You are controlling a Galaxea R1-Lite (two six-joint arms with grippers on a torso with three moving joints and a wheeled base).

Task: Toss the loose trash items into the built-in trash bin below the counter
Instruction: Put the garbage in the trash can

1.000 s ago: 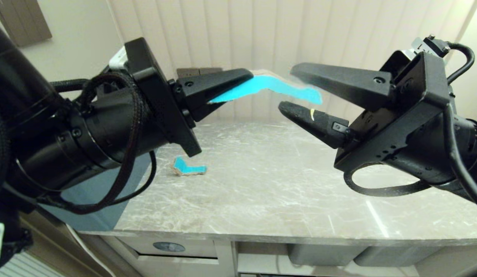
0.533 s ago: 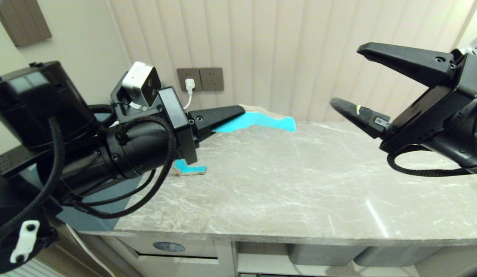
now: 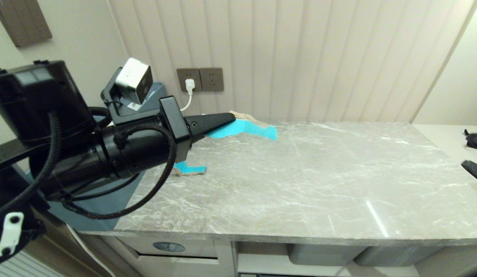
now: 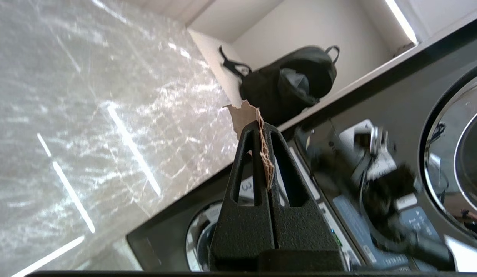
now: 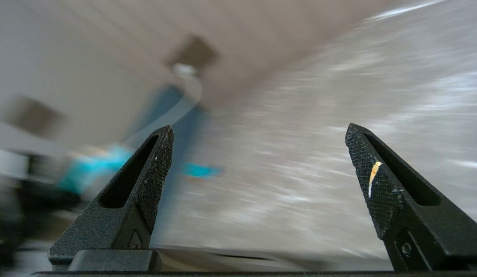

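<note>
The left gripper (image 3: 231, 120) has its fingers (image 4: 257, 154) clamped on a turquoise cardboard scrap (image 3: 246, 129), held above the marble desk (image 3: 300, 184) near the wall socket (image 3: 200, 79). A second scrap (image 3: 189, 169) lies on the desk below it. The right gripper (image 5: 259, 154), fingers spread wide and empty, sits off the desk's right end.

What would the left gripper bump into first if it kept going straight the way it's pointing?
Probably nothing soon. The left gripper, shut on a turquoise scrap, points rightward above the counter. The way looks free, though depth is unclear.
</note>
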